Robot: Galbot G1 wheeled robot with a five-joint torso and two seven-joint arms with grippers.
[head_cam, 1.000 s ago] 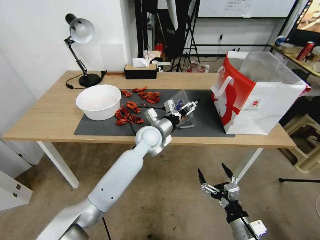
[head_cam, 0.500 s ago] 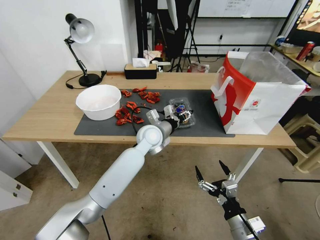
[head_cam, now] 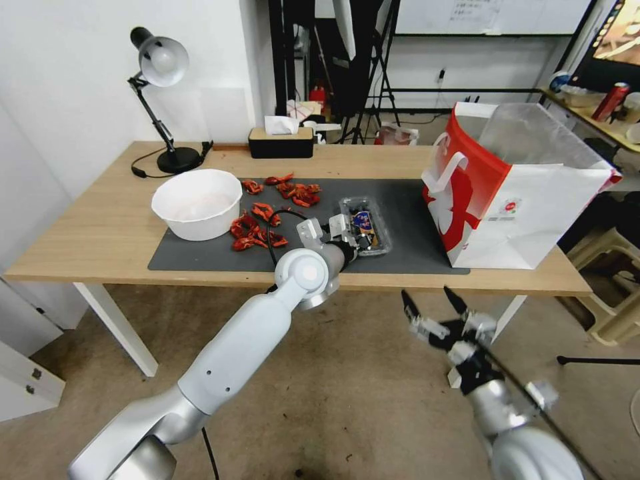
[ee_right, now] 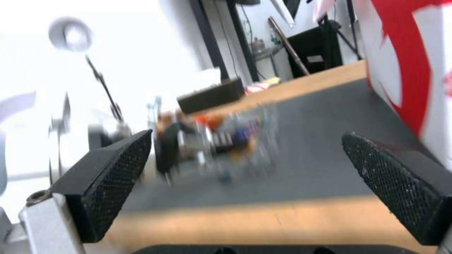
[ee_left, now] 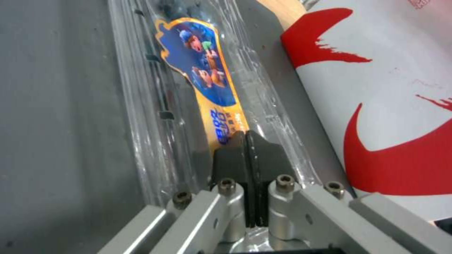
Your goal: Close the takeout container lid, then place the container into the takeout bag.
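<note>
The takeout container (head_cam: 367, 227) lies on the dark mat, left of the takeout bag (head_cam: 520, 193), with dark berries showing through it. Its lid (ee_left: 188, 88) lies flat on top and bears a blue and orange sticker. My left gripper (head_cam: 357, 241) is shut, and its tips (ee_left: 245, 135) rest on the lid at the sticker's near end. The left wrist view has the bag (ee_left: 386, 106) close beside the container. My right gripper (head_cam: 427, 297) hangs open in front of and above the table edge. Its wrist view looks between the open fingertips (ee_right: 118, 165) across the mat to the container (ee_right: 240, 141) and the bag (ee_right: 414, 53).
A white bowl (head_cam: 198, 202) and several red crayfish pieces (head_cam: 267, 213) sit on the left part of the mat (head_cam: 413, 227). A desk lamp (head_cam: 163, 113) and a tissue box (head_cam: 281, 141) stand at the back. The bag's mouth is open, with a plastic liner inside.
The lid swung down from upright to flat on the container, and my left gripper went down with it. My right arm rose toward the table's front edge.
</note>
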